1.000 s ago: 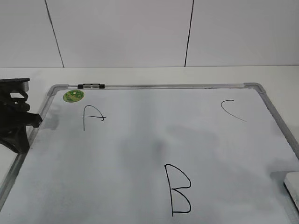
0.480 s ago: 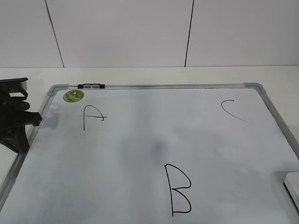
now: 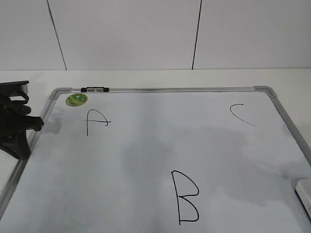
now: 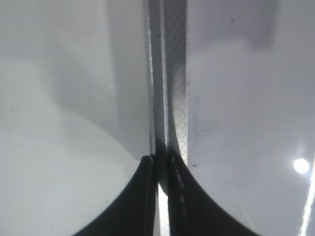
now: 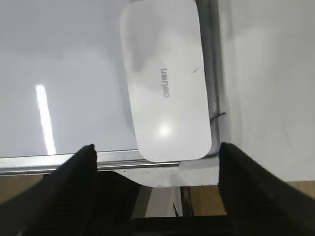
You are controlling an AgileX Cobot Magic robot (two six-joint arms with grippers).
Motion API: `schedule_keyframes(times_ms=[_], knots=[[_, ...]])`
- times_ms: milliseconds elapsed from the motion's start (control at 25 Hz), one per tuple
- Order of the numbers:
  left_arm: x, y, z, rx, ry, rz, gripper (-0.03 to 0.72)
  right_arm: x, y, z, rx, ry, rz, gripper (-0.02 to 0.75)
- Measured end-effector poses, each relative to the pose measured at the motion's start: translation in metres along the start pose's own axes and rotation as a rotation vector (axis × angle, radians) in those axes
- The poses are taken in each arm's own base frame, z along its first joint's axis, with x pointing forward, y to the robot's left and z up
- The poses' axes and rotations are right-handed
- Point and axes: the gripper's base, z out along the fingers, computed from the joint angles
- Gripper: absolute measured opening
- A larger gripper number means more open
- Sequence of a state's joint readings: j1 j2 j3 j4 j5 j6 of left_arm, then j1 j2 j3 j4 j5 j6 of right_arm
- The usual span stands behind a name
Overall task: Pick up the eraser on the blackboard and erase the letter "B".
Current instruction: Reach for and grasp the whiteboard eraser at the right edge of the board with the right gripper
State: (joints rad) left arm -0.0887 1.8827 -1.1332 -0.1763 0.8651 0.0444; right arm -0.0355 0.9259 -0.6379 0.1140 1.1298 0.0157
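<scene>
The blackboard (image 3: 160, 90) is a white board with a silver frame. The large black letter "B" (image 3: 185, 196) is near its front middle. The white eraser (image 3: 305, 193) lies in the front right corner, cut off by the picture's edge. In the right wrist view the eraser (image 5: 165, 78) lies against the board's frame. My right gripper (image 5: 155, 150) is open above its near end, one finger on each side, touching nothing. My left gripper (image 3: 35, 124) rests at the board's left frame. In the left wrist view it (image 4: 161, 162) is shut and empty over the frame (image 4: 172, 98).
A smaller "A" (image 3: 95, 121) and a round green sticker (image 3: 77, 99) are at the back left. A curved "C" (image 3: 241, 114) is at the back right. A black clip (image 3: 95, 89) sits on the top frame. A white wall stands behind the table.
The grey shadow on the board has drifted toward the right front corner. The left gripper and the eraser have not moved.
</scene>
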Motion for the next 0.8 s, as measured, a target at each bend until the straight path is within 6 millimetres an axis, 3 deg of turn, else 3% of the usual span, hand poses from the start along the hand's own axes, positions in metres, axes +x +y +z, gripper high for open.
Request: schedule_keyframes(times_ms=[400, 800], knots=[[0.0, 0.0, 0.0, 0.0, 0.002, 0.0, 0.021, -0.03, -0.004, 0.047, 0.016, 0.149, 0.011, 0.59], [0.0, 0.0, 0.0, 0.001, 0.002, -0.001, 0.02, -0.042, -0.005, 0.063, 0.019, 0.151, 0.0, 0.59]])
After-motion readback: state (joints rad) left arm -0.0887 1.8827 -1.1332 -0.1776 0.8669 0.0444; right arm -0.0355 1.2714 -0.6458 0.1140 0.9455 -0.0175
